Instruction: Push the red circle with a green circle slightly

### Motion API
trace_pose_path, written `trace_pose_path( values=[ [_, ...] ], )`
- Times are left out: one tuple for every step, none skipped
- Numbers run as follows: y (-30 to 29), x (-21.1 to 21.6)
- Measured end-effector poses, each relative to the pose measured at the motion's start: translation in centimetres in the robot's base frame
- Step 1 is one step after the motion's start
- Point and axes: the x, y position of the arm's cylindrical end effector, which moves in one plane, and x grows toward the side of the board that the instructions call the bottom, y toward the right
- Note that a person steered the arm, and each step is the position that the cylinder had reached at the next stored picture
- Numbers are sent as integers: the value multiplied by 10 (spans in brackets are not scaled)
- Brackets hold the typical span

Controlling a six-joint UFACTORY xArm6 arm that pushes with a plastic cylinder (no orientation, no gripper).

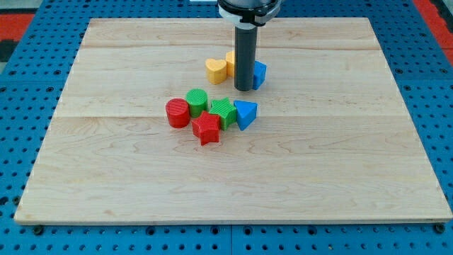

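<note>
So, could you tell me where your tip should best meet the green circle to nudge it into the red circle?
No gripping, only a push. The green circle touches the red circle, lying to its upper right. I would likely set my tip, now farther right, against the green circle's upper-right side, pushing toward the lower left.

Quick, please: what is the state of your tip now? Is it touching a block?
My tip: no gripper, holds nothing; between the yellow block and the blue block, contact unclear.

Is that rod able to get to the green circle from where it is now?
Probably yes. My tip sits above the green circle, toward the view's top right, with bare board between them. The green block lies to its right and the red circle beyond it, not in the way.
</note>
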Motion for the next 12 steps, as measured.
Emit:
trace_pose_path(
  values=[
    [0, 0],
    [8, -3],
    [13, -3],
    [13, -3],
    [-7, -2],
    [-31, 3],
    [-46, 6],
    [-64, 7],
    [-85, 7],
    [-97, 4],
    [-58, 10],
    [-27, 13]
  ],
)
